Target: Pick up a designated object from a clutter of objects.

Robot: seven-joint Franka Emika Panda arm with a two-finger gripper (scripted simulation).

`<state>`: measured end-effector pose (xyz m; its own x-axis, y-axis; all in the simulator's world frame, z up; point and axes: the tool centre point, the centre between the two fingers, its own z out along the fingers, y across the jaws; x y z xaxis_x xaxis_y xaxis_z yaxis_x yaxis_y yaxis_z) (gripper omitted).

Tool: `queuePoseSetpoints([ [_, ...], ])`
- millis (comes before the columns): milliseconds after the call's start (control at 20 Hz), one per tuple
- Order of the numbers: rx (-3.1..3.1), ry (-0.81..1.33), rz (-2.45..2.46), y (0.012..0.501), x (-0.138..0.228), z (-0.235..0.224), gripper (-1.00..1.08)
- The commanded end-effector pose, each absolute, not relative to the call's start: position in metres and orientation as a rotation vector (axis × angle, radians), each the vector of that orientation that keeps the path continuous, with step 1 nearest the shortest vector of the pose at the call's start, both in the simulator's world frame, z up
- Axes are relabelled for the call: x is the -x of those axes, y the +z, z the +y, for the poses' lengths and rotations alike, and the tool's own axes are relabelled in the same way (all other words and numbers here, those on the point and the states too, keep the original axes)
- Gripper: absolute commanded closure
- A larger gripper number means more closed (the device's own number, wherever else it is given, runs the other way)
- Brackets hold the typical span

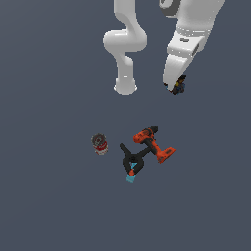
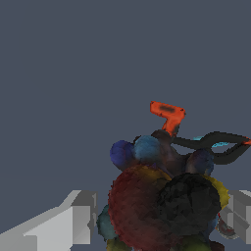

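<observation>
The designated object (image 1: pixel 180 87) is a tiny dark lumpy item with yellow and blue specks, held at the tip of my gripper (image 1: pixel 176 89), which is shut on it. In the wrist view the object (image 2: pixel 147 196) fills the space between my two grey fingers (image 2: pixel 78 218) as a cluster of dark red, black, blue and yellow lumps. The other items of the clutter lie apart from it on the floor: an orange-and-black drill (image 1: pixel 153 143), a black clamp with an orange-red tip, a light-blue item at it and a small red-grey can (image 1: pixel 100 143).
The arm's white base (image 1: pixel 125 87) stands on the plain grey floor toward the exterior view's left of the gripper. In the wrist view the drill (image 2: pixel 168 115) and the clamp (image 2: pixel 215 142) show beyond the held object.
</observation>
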<state>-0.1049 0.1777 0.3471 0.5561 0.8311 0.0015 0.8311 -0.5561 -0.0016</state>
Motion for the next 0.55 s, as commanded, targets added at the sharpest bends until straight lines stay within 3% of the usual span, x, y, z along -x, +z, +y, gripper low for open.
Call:
queuePoseSetpoints([
  [0, 2.77, 0.0, -1.479, 0.363, 0.105, 0.176, 1.08],
  [500, 2.772, 0.0, -1.478, 0.388, 0.104, 0.174, 1.08],
])
